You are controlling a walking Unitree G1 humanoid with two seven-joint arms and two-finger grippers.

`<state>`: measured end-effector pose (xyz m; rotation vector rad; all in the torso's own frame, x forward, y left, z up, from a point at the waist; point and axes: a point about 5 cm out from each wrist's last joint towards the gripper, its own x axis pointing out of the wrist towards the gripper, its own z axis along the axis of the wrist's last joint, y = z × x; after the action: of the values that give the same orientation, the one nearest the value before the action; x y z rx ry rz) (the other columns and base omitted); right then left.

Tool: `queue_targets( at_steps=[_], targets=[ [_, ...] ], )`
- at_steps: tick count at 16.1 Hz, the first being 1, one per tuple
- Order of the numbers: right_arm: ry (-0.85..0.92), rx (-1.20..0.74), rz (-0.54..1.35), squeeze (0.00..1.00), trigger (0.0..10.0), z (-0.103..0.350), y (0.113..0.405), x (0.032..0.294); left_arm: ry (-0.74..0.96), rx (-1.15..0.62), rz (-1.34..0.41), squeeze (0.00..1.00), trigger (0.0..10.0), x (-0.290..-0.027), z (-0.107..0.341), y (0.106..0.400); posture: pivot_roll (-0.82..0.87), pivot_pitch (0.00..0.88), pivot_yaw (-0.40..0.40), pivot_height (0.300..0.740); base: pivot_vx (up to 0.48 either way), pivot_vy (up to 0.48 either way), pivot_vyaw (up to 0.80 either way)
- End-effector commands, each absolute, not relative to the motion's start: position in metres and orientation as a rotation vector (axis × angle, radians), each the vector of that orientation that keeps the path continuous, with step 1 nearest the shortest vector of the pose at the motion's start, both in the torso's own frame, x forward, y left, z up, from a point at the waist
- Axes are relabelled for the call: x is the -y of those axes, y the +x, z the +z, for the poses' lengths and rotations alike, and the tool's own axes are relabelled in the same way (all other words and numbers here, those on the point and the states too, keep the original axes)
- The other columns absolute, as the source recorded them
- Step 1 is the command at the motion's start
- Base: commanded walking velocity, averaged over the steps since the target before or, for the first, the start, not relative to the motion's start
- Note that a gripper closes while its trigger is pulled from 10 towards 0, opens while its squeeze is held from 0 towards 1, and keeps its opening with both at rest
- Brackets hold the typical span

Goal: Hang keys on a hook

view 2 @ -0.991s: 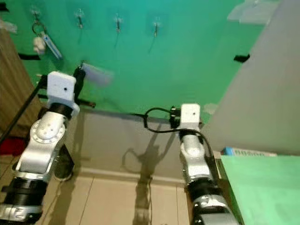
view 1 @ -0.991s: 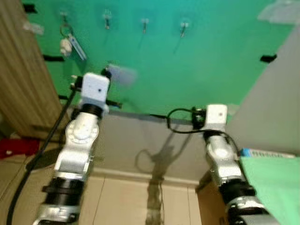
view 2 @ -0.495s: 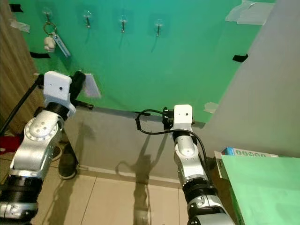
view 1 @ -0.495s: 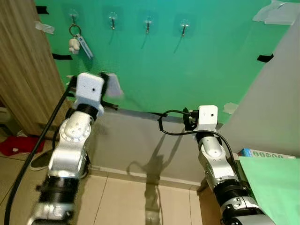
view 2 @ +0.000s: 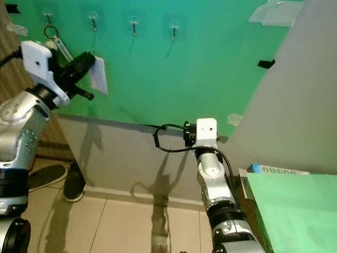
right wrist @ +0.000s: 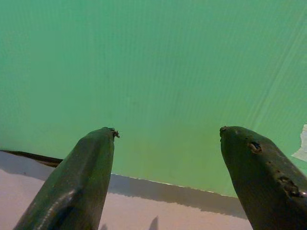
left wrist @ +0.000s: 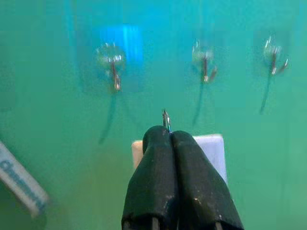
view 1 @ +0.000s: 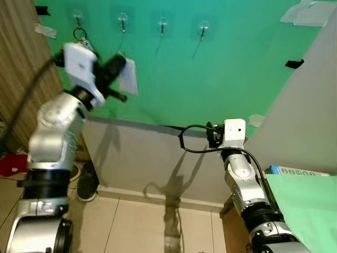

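While the right pincer [right wrist: 165, 177] gapes, the left pincer [left wrist: 171, 139] clamps a white tag [view 1: 128, 75] below the hooks [left wrist: 114, 72].

**Room and Background**

The rear wall carries a green backdrop sheet [view 1: 210, 68] on its upper part. Black tape strips [view 1: 294, 64] and pale tape patches [view 1: 308, 11] fix the sheet at its edges. Below the sheet runs a grey lower wall [view 1: 152, 158], ending in a light baseboard [view 1: 158, 192]. The floor is laid with beige tiles [view 1: 137, 229] with visible joints. A wood-grain panel [view 1: 21, 63] stands at the left side. A plain grey panel [view 1: 305, 121] slants across the right side. A green surface [view 1: 310, 211] occupies the lower right corner. Shadows fall on the grey lower wall and the tiles.
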<state>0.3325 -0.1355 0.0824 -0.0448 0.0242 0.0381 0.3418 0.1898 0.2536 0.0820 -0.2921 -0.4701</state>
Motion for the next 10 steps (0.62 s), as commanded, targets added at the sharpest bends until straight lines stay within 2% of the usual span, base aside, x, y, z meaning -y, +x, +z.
queue_targets(
  at_steps=[1, 2, 4, 10],
  targets=[
    [-0.040, -0.019, 0.031, 0.00, 10.0, 0.084, 0.333, 0.140, 0.045, 0.298, -0.489, 0.00, 10.0, -0.190, 0.259, 0.344, 0.09, 0.000, -0.057, 0.740, 0.000, 0.000, 0.00],
    [-0.040, -0.021, 0.036, 0.00, 10.0, 0.084, 0.333, 0.140, -0.054, 0.324, -0.511, 0.00, 10.0, -0.193, 0.267, 0.350, 0.09, 0.000, -0.062, 0.740, 0.000, 0.000, 0.00],
    [-0.044, -0.019, 0.048, 0.00, 10.0, 0.085, 0.333, 0.139, -0.133, 0.359, -0.579, 0.00, 10.0, -0.189, 0.281, 0.354, 0.08, 0.000, -0.065, 0.740, 0.000, 0.000, 0.00],
    [-0.046, -0.015, 0.062, 0.00, 10.0, 0.087, 0.335, 0.137, -0.191, 0.363, -0.613, 0.00, 10.0, -0.187, 0.284, 0.368, 0.08, 0.000, -0.068, 0.740, 0.000, 0.000, 0.00]
  ],
)
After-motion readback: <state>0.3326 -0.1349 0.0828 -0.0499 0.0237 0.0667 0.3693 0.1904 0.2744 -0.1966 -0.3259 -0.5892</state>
